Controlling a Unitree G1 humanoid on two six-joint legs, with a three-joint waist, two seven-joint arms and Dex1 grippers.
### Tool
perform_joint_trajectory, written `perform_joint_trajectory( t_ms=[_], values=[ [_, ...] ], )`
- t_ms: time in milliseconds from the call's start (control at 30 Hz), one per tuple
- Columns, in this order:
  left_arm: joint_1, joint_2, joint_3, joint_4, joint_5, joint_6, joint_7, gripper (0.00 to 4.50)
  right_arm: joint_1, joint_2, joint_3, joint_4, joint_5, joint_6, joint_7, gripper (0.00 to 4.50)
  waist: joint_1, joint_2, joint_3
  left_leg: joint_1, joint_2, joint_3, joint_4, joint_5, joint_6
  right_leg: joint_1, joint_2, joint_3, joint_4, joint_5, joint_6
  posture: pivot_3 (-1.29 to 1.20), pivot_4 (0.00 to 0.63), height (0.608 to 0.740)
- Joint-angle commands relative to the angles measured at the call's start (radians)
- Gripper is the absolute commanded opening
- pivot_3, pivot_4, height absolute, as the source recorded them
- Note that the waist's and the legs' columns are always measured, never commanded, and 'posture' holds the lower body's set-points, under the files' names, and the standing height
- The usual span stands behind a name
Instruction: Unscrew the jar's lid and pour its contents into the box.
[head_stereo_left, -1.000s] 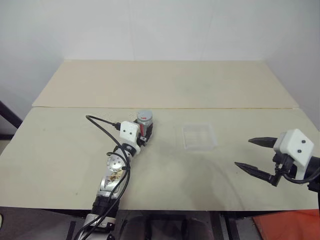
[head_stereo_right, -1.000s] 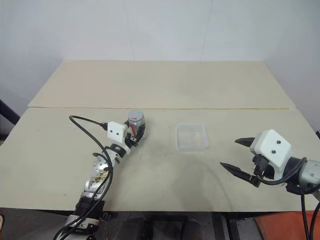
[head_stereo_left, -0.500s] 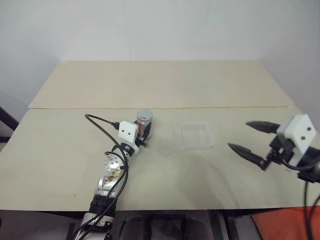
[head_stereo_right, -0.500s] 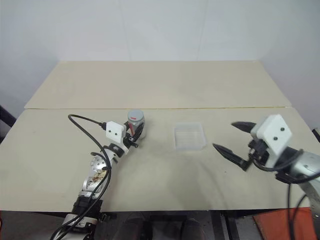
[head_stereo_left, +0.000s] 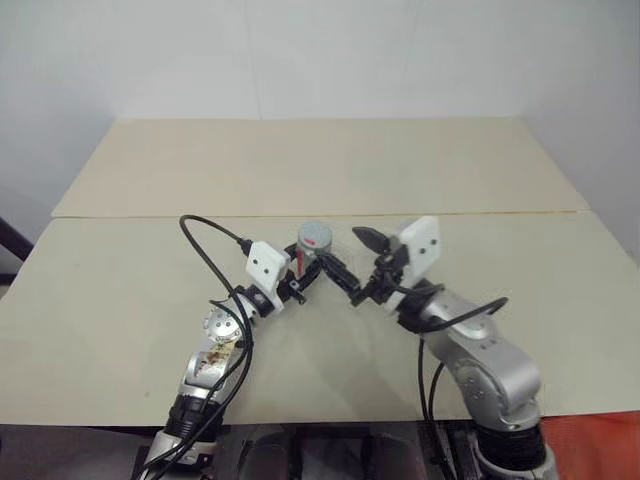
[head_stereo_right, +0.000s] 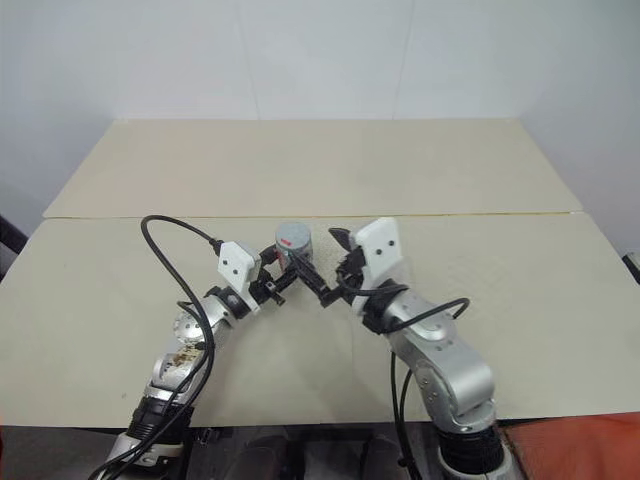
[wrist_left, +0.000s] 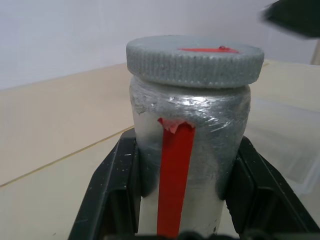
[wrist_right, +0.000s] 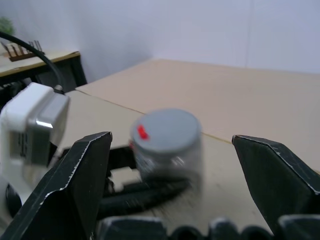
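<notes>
One jar (wrist_left: 187, 150) is in play, silver-grey and wrapped in crinkled shiny film, with a single red stripe running up its side. It stands upright, lifted a little off the surface (head_stereo_left: 120, 300), near the middle of the scene. One lid (wrist_left: 195, 59) sits on top of it, a flat grey disc with a ribbed edge and a small red mark on its upper face; it is seated square on the jar.

The left pincer (head_stereo_left: 305, 275) is pinching the jar, one black finger (wrist_left: 112, 195) pressed against each side of the body below the lid. A black cable loops from the left arm over the surface.

The right pincer (head_stereo_left: 352, 262) is spread wide and sits just to the right of the jar, pointing left toward it. In the right wrist view its two fingers (wrist_right: 75, 180) stand apart on either side of the lid, not touching it.

One box (wrist_left: 285, 145) of clear plastic lies on the surface just beyond the jar in the left wrist view; in the head views the right arm covers that spot.

There are two pale surface panels, a near one and a far one, meeting along a seam behind the jar.
</notes>
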Motion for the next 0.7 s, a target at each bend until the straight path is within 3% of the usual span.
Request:
perform_joint_trajectory(
  t_ms=[33, 700],
  values=[
    [0.001, 0.005, -0.017, -0.040, 0.024, -0.042, -0.004, 1.86, -0.031, 0.008, 0.017, 0.035, -0.038, -0.076, 0.017, 4.50, -0.001, 0.000, 0.000, 0.000, 0.000, 0.000, 0.000, 0.000, 0.000, 0.000, 0.000, 0.000, 0.000, 0.000, 0.000, 0.00, 0.150, 0.740],
    [-0.011, -0.023, -0.013, -0.028, 0.017, -0.035, 0.009, 1.86, -0.059, 0.075, 0.025, 0.181, -0.127, -0.198, 0.042, 4.50, -0.012, 0.000, 0.000, -0.001, 0.001, 0.000, -0.001, 0.000, 0.000, -0.002, 0.000, 0.001, 0.001, 0.000, 0.000, 0.00, 0.150, 0.740]
  ],
)
